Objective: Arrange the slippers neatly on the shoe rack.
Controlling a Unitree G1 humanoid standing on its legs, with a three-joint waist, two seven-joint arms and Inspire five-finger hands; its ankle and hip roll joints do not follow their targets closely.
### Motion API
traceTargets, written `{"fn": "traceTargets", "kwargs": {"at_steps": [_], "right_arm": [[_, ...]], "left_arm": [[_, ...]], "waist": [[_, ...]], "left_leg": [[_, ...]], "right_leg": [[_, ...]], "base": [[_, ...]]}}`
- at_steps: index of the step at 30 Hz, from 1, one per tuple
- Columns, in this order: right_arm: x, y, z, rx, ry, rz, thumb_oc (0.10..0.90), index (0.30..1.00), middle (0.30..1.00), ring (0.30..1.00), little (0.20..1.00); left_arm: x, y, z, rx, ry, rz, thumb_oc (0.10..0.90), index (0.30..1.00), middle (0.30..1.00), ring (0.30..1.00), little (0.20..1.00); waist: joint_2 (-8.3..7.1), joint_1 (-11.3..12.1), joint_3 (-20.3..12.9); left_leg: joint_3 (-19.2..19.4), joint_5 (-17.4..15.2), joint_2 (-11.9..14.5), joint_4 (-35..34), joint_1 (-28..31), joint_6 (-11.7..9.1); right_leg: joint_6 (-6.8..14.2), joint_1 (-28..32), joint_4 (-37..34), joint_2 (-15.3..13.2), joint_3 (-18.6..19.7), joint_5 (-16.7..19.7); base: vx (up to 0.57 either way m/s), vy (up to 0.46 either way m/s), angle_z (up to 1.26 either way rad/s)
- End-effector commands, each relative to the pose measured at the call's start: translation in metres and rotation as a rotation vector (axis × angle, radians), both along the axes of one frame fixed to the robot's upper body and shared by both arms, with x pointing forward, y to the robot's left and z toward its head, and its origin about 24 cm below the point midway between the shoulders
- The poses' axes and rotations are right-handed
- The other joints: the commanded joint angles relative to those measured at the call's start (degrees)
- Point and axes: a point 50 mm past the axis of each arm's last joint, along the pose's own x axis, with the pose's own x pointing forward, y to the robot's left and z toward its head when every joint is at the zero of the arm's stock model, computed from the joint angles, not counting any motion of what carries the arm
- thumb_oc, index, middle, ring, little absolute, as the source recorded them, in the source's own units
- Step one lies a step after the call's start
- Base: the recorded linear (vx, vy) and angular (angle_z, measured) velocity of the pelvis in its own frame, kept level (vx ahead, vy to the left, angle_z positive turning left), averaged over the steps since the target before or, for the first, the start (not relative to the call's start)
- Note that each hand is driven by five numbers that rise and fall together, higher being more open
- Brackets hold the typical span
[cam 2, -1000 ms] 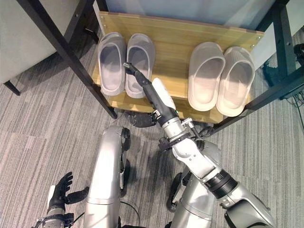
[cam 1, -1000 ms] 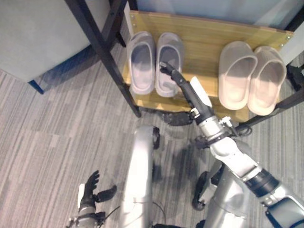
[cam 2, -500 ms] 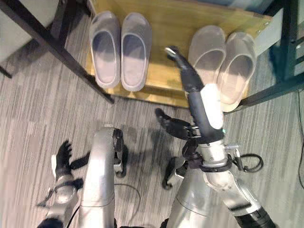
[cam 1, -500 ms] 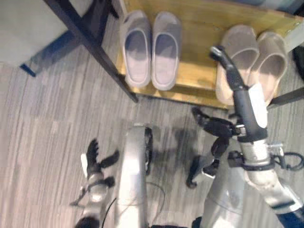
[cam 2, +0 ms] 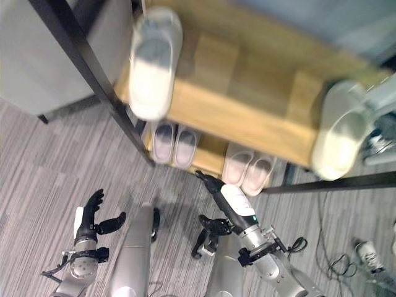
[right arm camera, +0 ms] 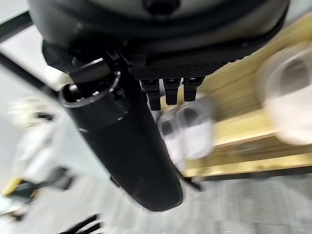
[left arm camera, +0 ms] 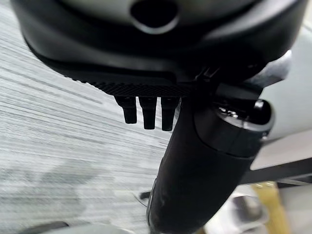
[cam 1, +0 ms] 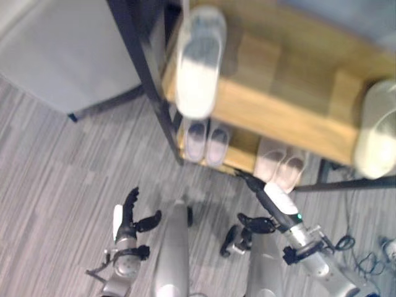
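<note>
Left hand (cam 2: 90,218): low over the grey striped carpet (cam 2: 43,161), fingers straight and spread, thumb out to the side, white back-of-hand cover showing, nothing held.

Shoe rack (cam 2: 247,117): wooden shelves in a black frame, seen from above.

Upper shelf: one pale slipper (cam 2: 153,62) at the left end, heel overhanging the front edge; a second pale slipper (cam 2: 337,136) at the right end, also overhanging the edge.

Lower shelf, left: grey pair of slippers (cam 2: 174,142), side by side and touching, heels toward the carpet. Lower shelf, right: beige pair of slippers (cam 2: 249,168), side by side, angled slightly.

Right hand (cam 2: 213,189): stretched forward just in front of the lower shelf, between the two pairs, fingers straight and together, thumb apart, touching no slipper, nothing held.

Labels and writing: none legible on slippers, rack or hands.

Far right on the carpet: loose cables (cam 2: 331,263) and a small pale object (cam 2: 367,250), not identifiable.
</note>
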Motion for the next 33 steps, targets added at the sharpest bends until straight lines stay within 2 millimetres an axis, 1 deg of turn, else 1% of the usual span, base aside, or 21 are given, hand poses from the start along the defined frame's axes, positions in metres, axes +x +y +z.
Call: {"fn": "traceTargets", "kwargs": {"at_steps": [1,2,3,4,5,6,7,8,9,12,13,14,15,16,18,24,27,28,29,32,33], "right_arm": [[-0.003,-0.020,-0.010,0.082,0.079,-0.123,0.800,0.900,0.900,0.900,0.900],[-0.007,-0.027,-0.022,0.091,0.128,-0.182,0.800,0.900,0.900,0.900,0.900],[-0.012,-0.034,-0.037,0.101,0.191,-0.255,0.800,0.900,0.900,0.900,0.900],[-0.031,-0.050,-0.066,0.149,0.324,-0.430,0.800,0.900,0.900,0.900,0.900],[-0.031,-0.050,-0.066,0.149,0.324,-0.430,0.800,0.900,0.900,0.900,0.900],[-0.049,-0.061,-0.091,0.202,0.445,-0.577,0.800,0.900,0.900,0.900,0.900],[-0.049,-0.060,-0.091,0.202,0.444,-0.577,0.800,0.900,0.900,0.900,0.900],[-0.052,-0.061,-0.095,0.264,0.463,-0.635,0.800,0.900,0.900,0.900,0.900],[-0.060,-0.063,-0.105,0.292,0.508,-0.704,0.800,0.900,0.900,0.900,0.900],[-0.078,-0.064,-0.129,0.297,0.647,-0.812,0.800,0.900,0.900,0.900,0.900],[-0.078,-0.064,-0.129,0.297,0.646,-0.812,0.800,0.900,0.900,0.900,0.900],[-0.084,-0.067,-0.135,0.271,0.702,-0.836,0.800,0.900,0.900,0.900,0.900],[-0.087,-0.072,-0.138,0.247,0.726,-0.849,0.800,0.900,0.900,0.900,0.900],[-0.090,-0.079,-0.139,0.210,0.760,-0.858,0.800,0.900,0.900,0.900,0.900],[-0.091,-0.081,-0.141,0.199,0.776,-0.859,0.800,0.900,0.900,0.900,0.900],[-0.094,-0.087,-0.145,0.202,0.846,-0.889,0.800,0.900,0.900,0.900,0.900],[-0.102,-0.084,-0.150,0.221,0.894,-0.901,0.800,0.900,0.900,0.900,0.900],[-0.102,-0.084,-0.150,0.222,0.894,-0.902,0.800,0.900,0.900,0.900,0.900],[-0.107,-0.078,-0.154,0.235,0.929,-0.895,0.800,0.900,0.900,0.900,0.900],[-0.109,-0.077,-0.155,0.242,0.939,-0.897,0.800,0.900,0.900,0.900,0.900],[-0.115,-0.076,-0.157,0.243,0.961,-0.900,0.800,0.900,0.900,0.900,0.900]], "left_arm": [[-0.008,-0.020,-0.010,0.003,0.060,-0.173,0.800,0.900,0.900,0.900,0.900],[-0.011,-0.024,-0.014,0.002,0.087,-0.202,0.800,0.900,0.900,0.900,0.900],[-0.011,-0.026,-0.016,0.008,0.104,-0.224,0.800,0.900,0.900,0.900,0.900],[-0.017,-0.029,-0.022,0.001,0.145,-0.242,0.800,0.900,0.900,0.900,0.900],[-0.017,-0.029,-0.022,0.001,0.144,-0.242,0.800,0.900,0.900,0.900,0.900],[-0.021,-0.031,-0.028,-0.007,0.181,-0.246,0.800,0.900,0.900,0.900,0.900],[-0.020,-0.031,-0.028,-0.007,0.181,-0.246,0.800,0.900,0.900,0.900,0.900],[-0.020,-0.031,-0.028,-0.006,0.180,-0.241,0.800,0.900,0.900,0.900,0.900],[-0.018,-0.031,-0.028,0.000,0.181,-0.237,0.800,0.900,0.900,0.900,0.900],[-0.016,-0.033,-0.026,-0.040,0.171,-0.244,0.800,0.900,0.900,0.900,0.900],[-0.016,-0.033,-0.026,-0.040,0.171,-0.244,0.800,0.900,0.900,0.900,0.900],[-0.012,-0.038,-0.019,-0.104,0.132,-0.289,0.800,0.900,0.900,0.900,0.900],[-0.010,-0.045,-0.012,-0.085,0.115,-0.376,0.800,0.900,0.900,0.900,0.900],[-0.008,-0.052,0.006,-0.103,0.069,-0.504,0.800,0.900,0.900,0.900,0.900],[-0.009,-0.053,0.010,-0.112,0.068,-0.545,0.800,0.900,0.900,0.900,0.900],[-0.007,-0.076,0.044,-0.256,0.039,-0.825,0.800,0.900,0.900,0.900,0.900],[-0.003,-0.092,0.061,-0.314,0.000,-0.932,0.800,0.900,0.900,0.900,0.900],[-0.003,-0.092,0.062,-0.315,0.001,-0.933,0.800,0.900,0.900,0.900,0.900],[0.004,-0.107,0.084,-0.331,-0.082,-1.028,0.800,0.900,0.900,0.900,0.900],[0.008,-0.114,0.096,-0.346,-0.133,-1.060,0.800,0.900,0.900,0.900,0.900],[0.015,-0.121,0.113,-0.365,-0.210,-1.092,0.800,0.900,0.900,0.900,0.900]], "waist": [[2.08,0.3,-6.2],[2.33,0.0,-6.8],[2.46,-0.4,-7.5],[3.50,-1.2,-10.0],[3.50,-1.2,-10.0],[4.18,-1.7,-12.1],[4.16,-1.9,-12.1],[4.54,-2.4,-12.7],[4.79,-2.6,-13.5],[6.10,-2.2,-15.9],[6.16,-2.2,-15.8],[6.91,-2.1,-17.5],[7.35,-2.0,-18.2],[8.21,-1.7,-20.0],[8.54,-1.6,-20.3],[10.12,-1.7,-22.2],[10.46,-2.1,-22.6],[10.47,-2.1,-22.6],[10.73,-2.7,-22.7],[10.82,-2.9,-22.5],[11.03,-3.3,-22.4]], "left_leg": [[-5.1,8.6,7.2,-16.1,7.7,-5.8],[-4.5,9.9,6.8,-19.3,10.4,-5.9],[-3.6,12.7,6.0,-23.9,12.9,-5.7],[-2.1,15.8,4.8,-33.2,20.1,-6.1],[-2.1,15.8,4.8,-33.3,20.2,-6.1],[-1.6,17.8,3.9,-38.2,23.6,-6.3],[-1.7,18.2,3.8,-38.6,23.7,-6.2],[-1.3,18.8,3.5,-40.7,25.6,-6.3],[-0.8,19.8,3.3,-43.3,27.6,-6.4],[0.8,21.6,2.8,-48.0,31.6,-5.9],[0.9,21.7,2.9,-48.3,31.9,-5.9],[1.6,22.1,2.6,-51.0,34.4,-5.6],[2.1,22.8,2.7,-53.1,36.2,-5.7],[2.4,24.0,2.9,-55.9,38.1,-5.7],[2.5,24.4,2.9,-56.9,38.7,-5.8],[1.9,25.3,3.3,-57.5,37.9,-7.1],[1.6,25.4,3.5,-57.5,37.2,-7.7],[1.6,25.4,3.5,-57.5,37.2,-7.7],[1.8,25.3,3.7,-57.5,37.1,-8.1],[1.9,25.2,3.8,-57.5,37.1,-8.2],[2.2,25.1,4.0,-57.5,37.2,-8.3]], "right_leg": [[3.2,2.4,-12.0,-4.1,2.5,13.0],[3.5,5.4,-15.0,-3.9,1.4,14.1],[3.4,8.6,-19.1,-3.8,-0.1,16.8],[4.4,15.8,-28.5,-2.7,-1.6,20.7],[4.4,15.8,-28.6,-2.7,-1.6,20.7],[5.2,19.0,-33.7,-1.8,-1.2,23.6],[5.2,19.3,-34.1,-1.8,-1.5,24.0],[5.4,20.1,-35.2,-1.1,-0.2,24.9],[5.4,21.1,-36.8,0.0,0.9,25.1],[6.1,24.1,-40.5,2.2,1.2,25.4],[6.0,24.4,-40.8,2.3,1.1,25.5],[6.2,26.3,-43.6,3.0,0.3,25.0],[6.4,27.7,-45.1,3.3,0.3,25.5],[6.7,29.5,-47.8,4.2,0.3,25.6],[6.7,30.1,-48.9,4.8,0.5,25.6],[6.4,33.0,-54.8,6.7,0.0,25.5],[6.2,33.8,-56.6,7.3,-0.4,25.3],[6.2,33.9,-56.6,7.3,-0.4,25.3],[6.0,34.0,-56.8,7.8,-0.3,24.8],[5.9,33.9,-56.7,7.9,-0.1,24.7],[5.8,33.9,-56.8,8.1,0.1,24.5]], "base": [[0.18,0.047,0.10],[0.12,0.045,0.13],[0.21,0.005,0.21],[0.16,-0.002,0.25],[0.22,-0.064,0.26],[0.06,-0.045,0.10],[0.08,-0.076,0.10],[0.03,-0.060,0.08],[0.04,-0.085,0.10],[0.03,-0.083,-0.05],[0.07,-0.098,-0.09],[0.07,-0.096,-0.10],[0.12,-0.158,-0.06],[0.08,-0.090,-0.07],[0.04,-0.081,-0.12],[0.03,-0.097,-0.10],[0.03,-0.088,0.01],[0.05,-0.091,0.04],[0.04,-0.052,0.05],[0.03,-0.040,0.00],[0.02,-0.034,-0.01]]}}
